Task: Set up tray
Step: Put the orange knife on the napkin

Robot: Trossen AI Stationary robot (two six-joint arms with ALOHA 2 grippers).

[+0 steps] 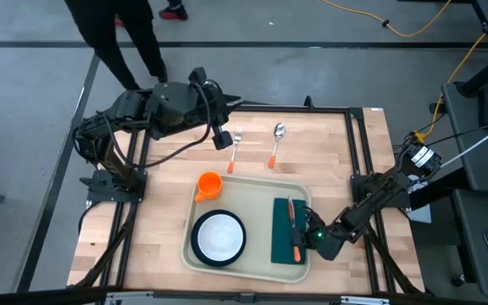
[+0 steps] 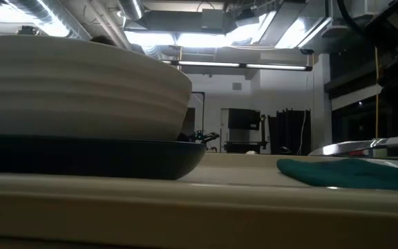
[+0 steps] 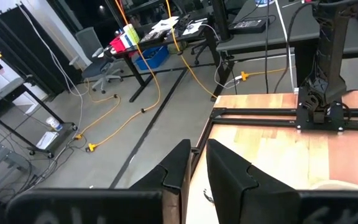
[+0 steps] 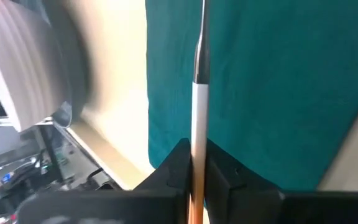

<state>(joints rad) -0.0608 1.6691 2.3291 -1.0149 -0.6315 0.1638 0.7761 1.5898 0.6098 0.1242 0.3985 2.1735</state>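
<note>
The beige tray (image 1: 246, 186) sits near the middle of the wooden surface (image 1: 168, 220), toward its near edge. It holds a white bowl on a dark plate (image 1: 219, 237) at left and a green napkin (image 1: 283, 229) at right. The right tool (image 1: 299, 247) is clamped on an orange-handled knife (image 1: 294, 227) lying on the napkin. The left tool (image 1: 223, 138) hovers at the surface's far edge, fingers narrow, holding nothing, beside a fork (image 1: 235, 149) and spoon (image 1: 276, 142). An orange cup (image 1: 207, 185) stands on the tray's far-left rim.

My high camera looks straight down; my low one sits level against the tray (image 2: 185, 207), which both share.
</note>
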